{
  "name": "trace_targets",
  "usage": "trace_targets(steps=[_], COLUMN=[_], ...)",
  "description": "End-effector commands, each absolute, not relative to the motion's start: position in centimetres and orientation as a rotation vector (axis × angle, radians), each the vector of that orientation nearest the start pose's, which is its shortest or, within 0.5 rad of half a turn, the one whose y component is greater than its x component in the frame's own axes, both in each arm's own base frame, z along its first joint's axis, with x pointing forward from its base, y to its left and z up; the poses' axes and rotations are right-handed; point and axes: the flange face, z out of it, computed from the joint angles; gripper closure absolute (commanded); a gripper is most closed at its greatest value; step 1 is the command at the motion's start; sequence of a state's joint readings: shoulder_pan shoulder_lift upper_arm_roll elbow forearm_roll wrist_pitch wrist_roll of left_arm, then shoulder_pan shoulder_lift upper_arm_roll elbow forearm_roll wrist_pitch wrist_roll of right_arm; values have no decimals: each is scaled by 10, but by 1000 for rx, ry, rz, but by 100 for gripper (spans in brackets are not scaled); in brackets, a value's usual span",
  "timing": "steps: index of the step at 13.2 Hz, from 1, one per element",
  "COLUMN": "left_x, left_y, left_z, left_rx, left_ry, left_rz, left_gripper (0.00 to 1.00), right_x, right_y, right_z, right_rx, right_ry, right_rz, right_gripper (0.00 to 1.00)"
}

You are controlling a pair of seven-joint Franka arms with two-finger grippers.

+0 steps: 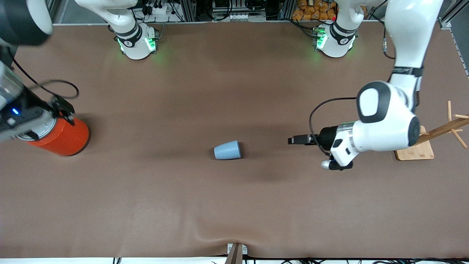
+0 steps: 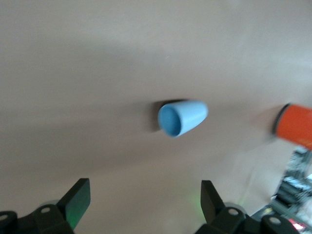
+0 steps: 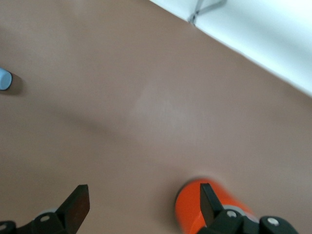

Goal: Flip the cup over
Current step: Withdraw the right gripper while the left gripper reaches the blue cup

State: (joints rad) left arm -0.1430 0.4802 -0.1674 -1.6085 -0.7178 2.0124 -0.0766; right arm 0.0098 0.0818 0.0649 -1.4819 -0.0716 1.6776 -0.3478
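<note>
The light-blue cup [image 1: 227, 150] lies on its side in the middle of the brown table, its wider open end toward the left arm's end. My left gripper [image 1: 295, 139] hovers high above the table, off from the cup on that side, a gap away, pointing at it. In the left wrist view the cup's [image 2: 183, 118] mouth faces the left gripper [image 2: 145, 195], whose fingers stand wide open and empty. My right gripper [image 1: 65, 112] is open and empty over the orange can at the right arm's end; in the right wrist view the right gripper [image 3: 142, 195] sees the cup [image 3: 4, 79] only at the frame's rim.
A large orange can [image 1: 64, 137] stands at the right arm's end, also seen as an orange can [image 2: 296, 126] in the left wrist view and an orange can [image 3: 195, 209] under the right finger. A wooden peg stand [image 1: 416, 150] sits at the left arm's end, under that arm.
</note>
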Motion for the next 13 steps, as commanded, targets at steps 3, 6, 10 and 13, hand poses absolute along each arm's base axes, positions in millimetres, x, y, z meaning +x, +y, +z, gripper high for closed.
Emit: trace_targets(steps=[3, 6, 10, 13], left_x=[642, 635, 614, 594], left_y=[-288, -305, -330, -347], left_z=[277, 232, 182, 156], left_rx=[2222, 2135, 2015, 2000], left_ry=[225, 201, 158, 220], left_rz=[-275, -229, -198, -231], left_gripper=[0, 0, 0, 0], right_x=[542, 538, 541, 541], right_y=[28, -7, -11, -9], right_z=[650, 649, 642, 643], right_rx=[-3199, -3139, -3131, -3131], right_ry=[-205, -56, -39, 11], right_rz=[-27, 14, 28, 26], right_gripper=[0, 0, 0, 0])
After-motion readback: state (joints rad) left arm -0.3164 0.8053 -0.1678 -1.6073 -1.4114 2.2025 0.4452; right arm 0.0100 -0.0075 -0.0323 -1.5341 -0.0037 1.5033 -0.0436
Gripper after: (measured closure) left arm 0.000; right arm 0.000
